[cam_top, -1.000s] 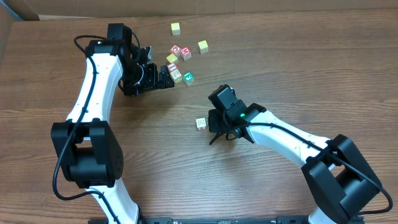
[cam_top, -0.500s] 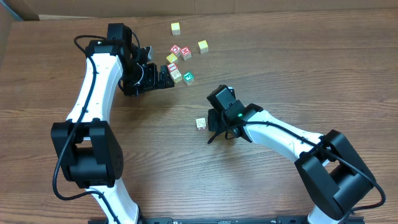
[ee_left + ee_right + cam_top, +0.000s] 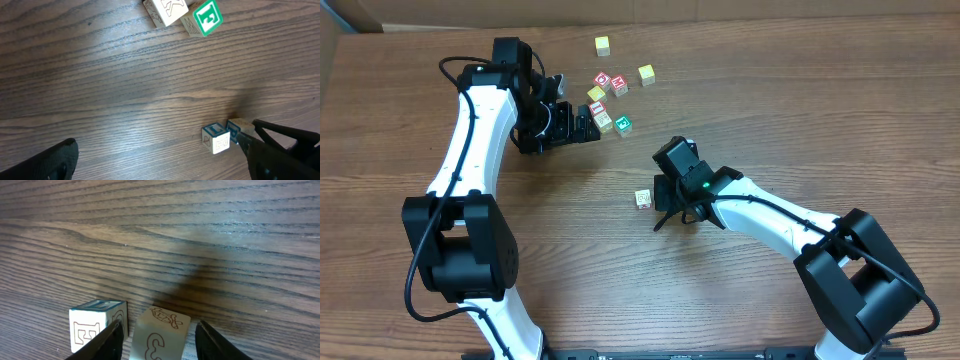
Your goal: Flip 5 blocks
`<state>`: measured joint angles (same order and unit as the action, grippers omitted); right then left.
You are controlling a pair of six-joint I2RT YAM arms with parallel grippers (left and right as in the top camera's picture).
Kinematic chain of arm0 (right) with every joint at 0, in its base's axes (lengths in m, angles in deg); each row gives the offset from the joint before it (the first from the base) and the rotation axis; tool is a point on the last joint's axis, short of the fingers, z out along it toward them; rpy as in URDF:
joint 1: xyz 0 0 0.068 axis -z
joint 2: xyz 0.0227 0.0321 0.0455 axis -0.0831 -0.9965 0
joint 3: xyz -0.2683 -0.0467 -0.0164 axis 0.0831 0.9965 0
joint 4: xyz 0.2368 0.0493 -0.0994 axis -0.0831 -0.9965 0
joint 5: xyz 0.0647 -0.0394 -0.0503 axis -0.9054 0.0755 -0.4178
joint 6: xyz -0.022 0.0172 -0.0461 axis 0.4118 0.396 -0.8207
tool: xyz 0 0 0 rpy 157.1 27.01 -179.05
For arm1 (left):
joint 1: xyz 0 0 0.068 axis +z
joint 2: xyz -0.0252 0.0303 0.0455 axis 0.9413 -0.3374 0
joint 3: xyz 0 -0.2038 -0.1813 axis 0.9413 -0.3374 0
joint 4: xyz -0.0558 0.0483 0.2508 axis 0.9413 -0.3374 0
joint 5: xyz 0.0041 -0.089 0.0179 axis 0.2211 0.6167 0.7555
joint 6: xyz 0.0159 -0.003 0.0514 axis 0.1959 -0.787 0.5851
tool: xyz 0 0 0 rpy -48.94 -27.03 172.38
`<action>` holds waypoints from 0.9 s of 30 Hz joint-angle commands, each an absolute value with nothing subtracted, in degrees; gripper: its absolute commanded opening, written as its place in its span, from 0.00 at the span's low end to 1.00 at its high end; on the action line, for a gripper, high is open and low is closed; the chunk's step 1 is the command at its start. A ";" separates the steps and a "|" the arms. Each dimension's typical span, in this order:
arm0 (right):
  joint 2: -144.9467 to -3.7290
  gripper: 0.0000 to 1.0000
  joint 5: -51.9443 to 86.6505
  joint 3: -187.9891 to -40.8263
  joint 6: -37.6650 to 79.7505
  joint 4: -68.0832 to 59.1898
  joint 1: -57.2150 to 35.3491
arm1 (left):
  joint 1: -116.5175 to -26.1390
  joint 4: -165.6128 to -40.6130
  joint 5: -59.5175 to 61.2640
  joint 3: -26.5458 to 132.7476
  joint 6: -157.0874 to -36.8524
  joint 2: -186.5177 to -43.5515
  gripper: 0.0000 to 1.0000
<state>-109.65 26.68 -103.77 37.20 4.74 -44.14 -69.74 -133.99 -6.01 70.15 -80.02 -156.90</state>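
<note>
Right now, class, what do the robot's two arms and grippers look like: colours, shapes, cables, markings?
The left arm and right arm have white rounded links between bulky black joints. A thin black cable loops beside the left arm. A green light glows near the right wrist. The left gripper and right gripper are black, two-fingered.

Green-faced block (image 3: 202, 18) beside a pale block (image 3: 165, 10); 2 blue-edged blocks (image 3: 216, 138) well apart.
</note>
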 commanded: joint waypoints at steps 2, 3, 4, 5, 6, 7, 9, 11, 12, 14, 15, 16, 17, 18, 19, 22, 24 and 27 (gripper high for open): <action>-109.87 0.50 26.89 -104.58 37.35 5.60 -43.82 | -69.28 -133.99 -6.38 71.53 -79.34 -157.38 1.00; -109.80 0.50 26.76 -105.48 37.35 5.20 -43.45 | -69.28 -133.99 -6.41 71.53 -79.34 -157.38 1.00; -109.67 0.50 26.76 -106.38 37.35 4.48 -43.14 | -69.28 -133.99 -6.41 71.53 -79.34 -157.38 1.00; -109.45 0.50 26.76 -107.29 37.35 3.54 -42.81 | -69.28 -133.99 -6.41 71.53 -79.34 -157.38 1.00; -109.21 0.50 26.76 -108.30 37.37 2.38 -42.42 | -69.28 -133.99 -6.41 71.53 -79.34 -157.38 1.00; -108.93 0.50 26.76 -109.04 37.37 1.51 -42.05 | -69.28 -133.99 -6.41 71.53 -79.34 -157.38 1.00; -108.47 0.50 26.76 -109.96 37.39 0.20 -41.35 | -69.28 -133.99 -6.41 71.53 -79.34 -157.38 1.00; -108.29 0.49 26.74 -110.18 37.44 -0.63 -40.60 | -69.28 -133.99 -6.41 71.53 -79.34 -157.38 1.00; -108.29 0.46 26.74 -110.18 37.87 -1.20 -40.19 | -69.28 -133.99 -6.41 71.53 -79.34 -157.38 1.00; -108.31 0.40 26.78 -110.13 39.86 -2.71 -39.25 | -69.28 -133.99 -6.41 71.53 -79.34 -157.38 1.00; -108.31 0.36 26.78 -110.11 40.93 -3.80 -38.68 | -69.28 -133.99 -6.41 71.53 -79.34 -157.38 1.00; -108.31 0.31 26.78 -110.03 41.79 -4.72 -38.31 | -69.28 -133.99 -6.38 71.53 -79.34 -157.38 1.00; -108.31 0.22 26.76 -109.85 42.35 -5.51 -37.96 | -69.28 -133.99 -6.41 71.53 -79.34 -157.38 1.00; -108.31 0.17 26.76 -109.46 43.27 -6.25 -37.67 | -69.28 -133.99 -6.38 71.53 -79.34 -157.38 1.00; -108.34 0.10 26.76 -108.98 44.32 -6.58 -37.63 | -69.28 -133.99 -6.41 71.53 -79.34 -157.38 1.00; -108.58 0.04 26.52 -107.10 46.81 -6.45 -37.92 | -69.28 -133.99 -6.41 71.53 -79.34 -157.38 1.00; -108.71 0.04 26.43 -105.87 47.71 -5.68 -38.55 | -69.28 -133.99 -6.41 71.53 -79.34 -157.38 1.00; -108.95 0.04 24.60 -104.52 47.69 -3.34 -39.45 | -69.28 -133.99 -6.41 71.53 -79.34 -157.38 1.00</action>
